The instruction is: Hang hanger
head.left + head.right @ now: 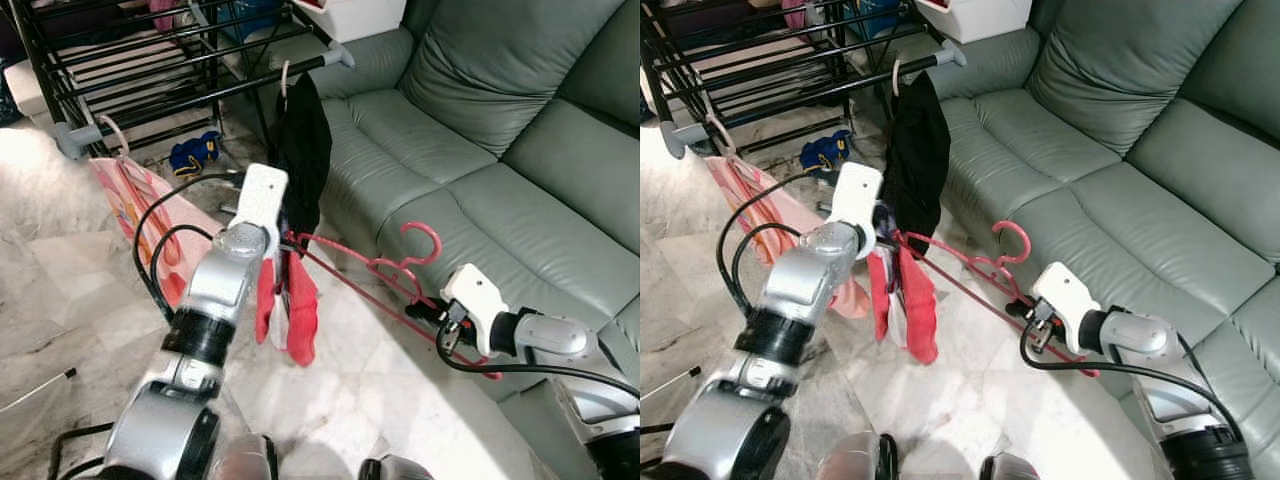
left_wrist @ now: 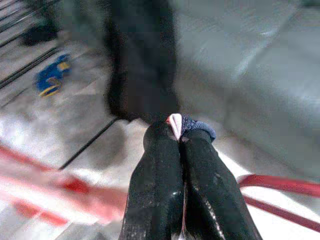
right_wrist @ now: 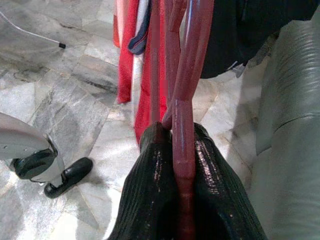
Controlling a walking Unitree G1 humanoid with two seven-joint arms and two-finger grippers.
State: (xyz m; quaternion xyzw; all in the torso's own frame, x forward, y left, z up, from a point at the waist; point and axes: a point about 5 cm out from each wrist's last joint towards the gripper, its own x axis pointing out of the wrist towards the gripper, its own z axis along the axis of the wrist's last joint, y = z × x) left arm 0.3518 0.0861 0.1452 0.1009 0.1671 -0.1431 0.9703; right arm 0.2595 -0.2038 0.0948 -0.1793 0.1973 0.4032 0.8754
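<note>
The right pincer (image 3: 182, 145) is clamping tight on one end of the pink hanger (image 1: 400, 268), which is being held over the marble floor (image 1: 60, 290) just in front of the grey sofa (image 1: 500, 150). The left pincer (image 2: 177, 137) is pinching shut on the red garment (image 1: 290, 300) draped at the hanger's other end. Beyond them, a black garment (image 1: 305, 150) is hanging from the drying rack (image 1: 140, 70), a pink cloth (image 1: 135, 205) beside it
</note>
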